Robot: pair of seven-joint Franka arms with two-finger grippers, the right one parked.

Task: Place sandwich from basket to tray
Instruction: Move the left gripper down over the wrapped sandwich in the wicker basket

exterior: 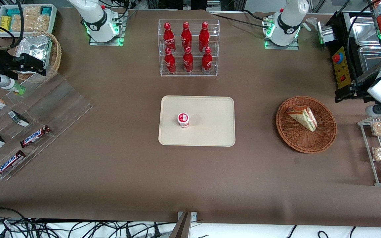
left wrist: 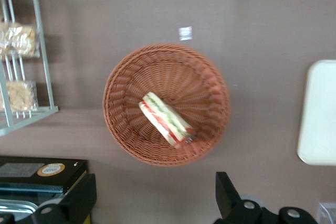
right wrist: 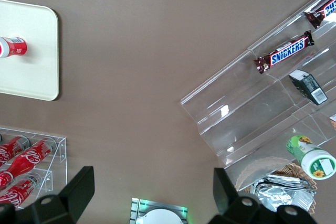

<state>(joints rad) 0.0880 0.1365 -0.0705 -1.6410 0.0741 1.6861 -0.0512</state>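
Sandwich (left wrist: pixel 166 119) lies in basket (left wrist: pixel 126 129), near tabletop's working-arm end; tray (exterior: pixel 210 109) mid-tabletop, apart. Tool (left wrist: pixel 155 200) hovers above basket, fingers apart, empty. Sandwich likely light, soft, wrap slippery: pinch gently across bread faces, mid-wedge.

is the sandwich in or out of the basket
In. The sandwich lies on its side inside the basket, none of it on the tray. The open gripper hangs above the basket's edge.
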